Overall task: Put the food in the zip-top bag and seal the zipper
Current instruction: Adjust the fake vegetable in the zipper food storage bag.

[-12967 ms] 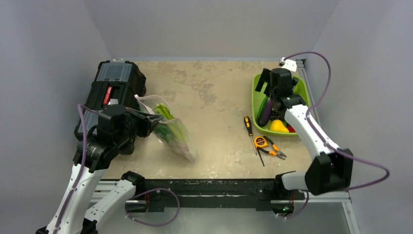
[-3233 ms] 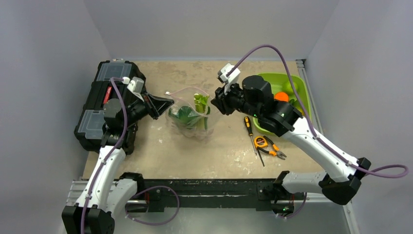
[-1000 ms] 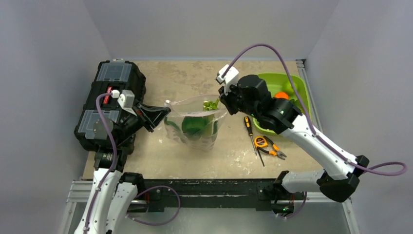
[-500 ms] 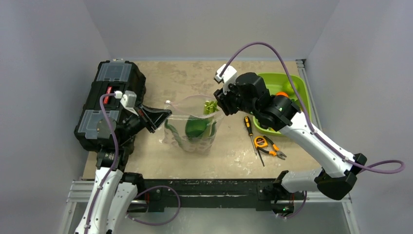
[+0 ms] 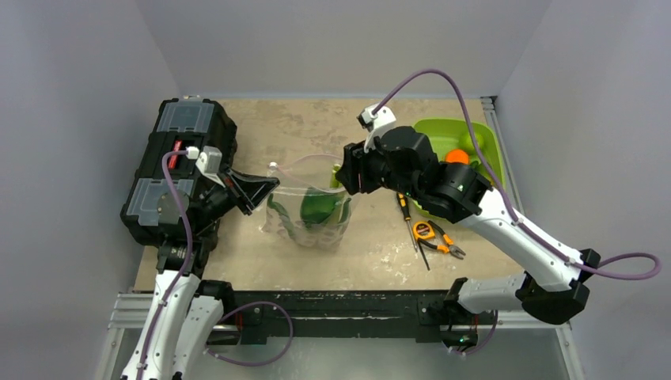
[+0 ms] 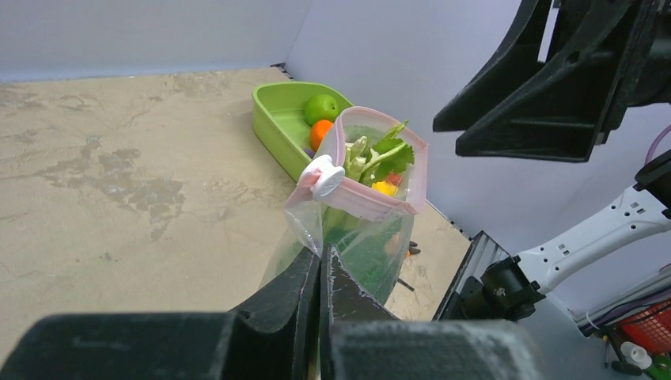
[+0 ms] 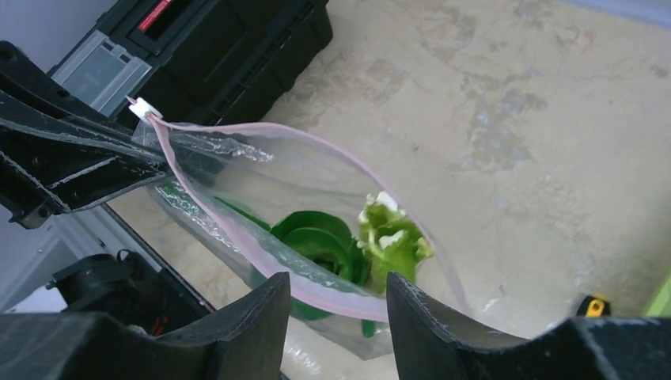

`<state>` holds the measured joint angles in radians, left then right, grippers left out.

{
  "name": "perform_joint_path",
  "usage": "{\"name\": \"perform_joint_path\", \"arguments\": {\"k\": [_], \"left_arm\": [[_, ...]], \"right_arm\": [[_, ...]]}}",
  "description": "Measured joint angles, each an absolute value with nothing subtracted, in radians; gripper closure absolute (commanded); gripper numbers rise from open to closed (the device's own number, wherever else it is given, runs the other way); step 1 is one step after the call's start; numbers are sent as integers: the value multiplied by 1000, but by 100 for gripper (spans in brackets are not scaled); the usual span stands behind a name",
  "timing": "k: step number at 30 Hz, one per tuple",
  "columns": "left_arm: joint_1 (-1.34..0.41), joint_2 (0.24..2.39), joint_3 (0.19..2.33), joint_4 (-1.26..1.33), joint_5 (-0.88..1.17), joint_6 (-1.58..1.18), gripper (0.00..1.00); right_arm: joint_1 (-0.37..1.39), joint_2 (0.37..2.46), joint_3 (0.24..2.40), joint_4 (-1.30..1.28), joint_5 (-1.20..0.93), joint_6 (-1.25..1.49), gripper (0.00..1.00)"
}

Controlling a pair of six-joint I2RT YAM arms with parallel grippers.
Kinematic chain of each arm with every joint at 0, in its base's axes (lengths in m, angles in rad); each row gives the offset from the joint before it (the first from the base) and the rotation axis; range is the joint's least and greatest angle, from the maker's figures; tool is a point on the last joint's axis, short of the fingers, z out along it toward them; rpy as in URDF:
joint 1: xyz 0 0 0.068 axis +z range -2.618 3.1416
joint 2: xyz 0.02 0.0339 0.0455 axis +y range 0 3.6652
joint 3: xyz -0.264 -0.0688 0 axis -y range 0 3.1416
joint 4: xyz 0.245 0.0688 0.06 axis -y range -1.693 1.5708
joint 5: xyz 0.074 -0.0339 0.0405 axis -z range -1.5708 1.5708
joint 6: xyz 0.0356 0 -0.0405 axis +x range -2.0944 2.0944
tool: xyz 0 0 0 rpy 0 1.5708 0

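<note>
From above, the bag [image 5: 312, 220] stands on the table [image 5: 372, 253] between both arms, the greens [image 5: 316, 207] inside. The left gripper [image 5: 267, 187] pinches its left corner, and the right gripper [image 5: 346, 170] sits at its right end.

Left wrist: fingers [image 6: 293, 293] clamped shut on plastic below the white slider [image 6: 326, 180], pink zipper [image 6: 360, 202] gaping.

Right wrist: fingers [image 7: 237, 332] spread apart, the bag's mouth just beyond.
</note>
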<state>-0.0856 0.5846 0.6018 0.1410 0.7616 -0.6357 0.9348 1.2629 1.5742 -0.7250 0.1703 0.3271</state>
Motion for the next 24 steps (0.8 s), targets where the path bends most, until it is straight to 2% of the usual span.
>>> {"name": "perform_joint_path", "arguments": {"k": [9,18,22,24], "left_arm": [[-86,585,602,141,767,-635,100],[-86,585,602,141,787,-625,100],[-86,585,602,141,805,-612,100],[-86,585,602,141,810,-607,100]], "right_arm": [[990,1273,1456,-709,352,551,50],[989,1312,1366,-514,403,536,49],[989,1362,1349,-397,375,469,54],[989,1385,1342,-365,364,439,61]]}}
